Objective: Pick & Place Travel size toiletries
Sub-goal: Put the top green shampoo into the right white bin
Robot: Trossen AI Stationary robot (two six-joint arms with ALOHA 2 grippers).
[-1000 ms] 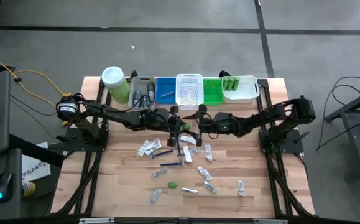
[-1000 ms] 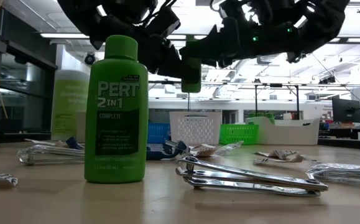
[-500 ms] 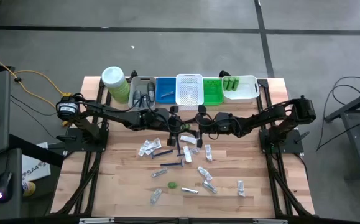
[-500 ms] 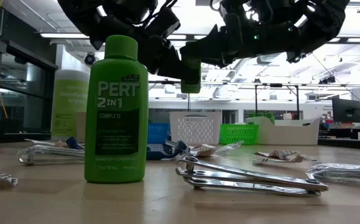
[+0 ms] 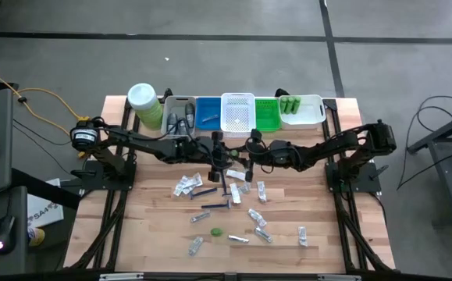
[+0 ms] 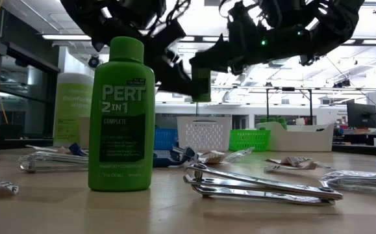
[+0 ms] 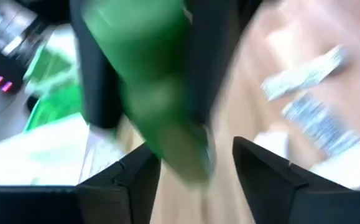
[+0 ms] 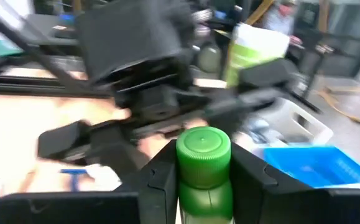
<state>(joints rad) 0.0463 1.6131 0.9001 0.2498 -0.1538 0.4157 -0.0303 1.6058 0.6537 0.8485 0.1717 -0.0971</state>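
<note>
Both arms meet above the table (image 5: 147, 234), near its back edge in front of the bins. The right gripper (image 8: 203, 180) clamps a small green bottle (image 8: 203, 163) by its neck, in mid-air. The left gripper (image 7: 195, 163) stands parted around the bottle's body.

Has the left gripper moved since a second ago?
Yes. In the low view the left gripper has moved slightly down.
</note>
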